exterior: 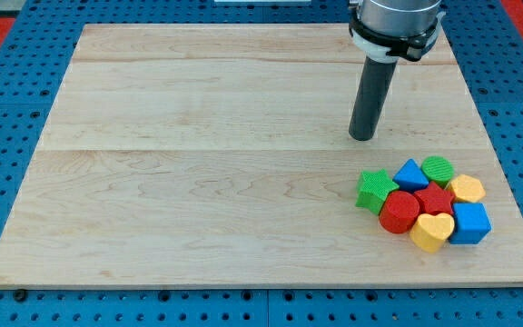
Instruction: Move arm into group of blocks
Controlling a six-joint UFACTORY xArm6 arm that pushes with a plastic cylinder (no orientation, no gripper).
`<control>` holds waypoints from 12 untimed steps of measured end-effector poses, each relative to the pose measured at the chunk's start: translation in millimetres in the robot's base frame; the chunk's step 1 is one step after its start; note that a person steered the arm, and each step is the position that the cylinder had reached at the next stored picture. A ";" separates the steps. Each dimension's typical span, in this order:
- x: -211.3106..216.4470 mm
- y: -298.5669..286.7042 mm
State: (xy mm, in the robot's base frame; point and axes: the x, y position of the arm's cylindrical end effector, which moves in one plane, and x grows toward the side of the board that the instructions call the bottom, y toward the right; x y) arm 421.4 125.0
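The bare rod tool, holding nothing, is hovering with its tip [363, 137] just behind the block cluster [425, 203] near the tabletop's [198, 182] lower right, risking shoving the green star [375, 189] and scattering blocks off the edge.

My tip [363, 137] just behind a tight block cluster [425, 204], apparently clear of the green star [375, 190].

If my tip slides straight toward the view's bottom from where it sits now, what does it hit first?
Likely the green star, or just its left-hand edge: my tip sits just behind the cluster's left end, apart from it. The blue block lies a little further right. Depth makes the exact line uncertain.
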 end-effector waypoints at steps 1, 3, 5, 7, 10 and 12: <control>0.0 5.1; 1.6 20.5; 3.3 38.0; 8.5 46.9; 28.5 119.9; 59.0 169.4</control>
State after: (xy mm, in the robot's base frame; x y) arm 480.4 294.4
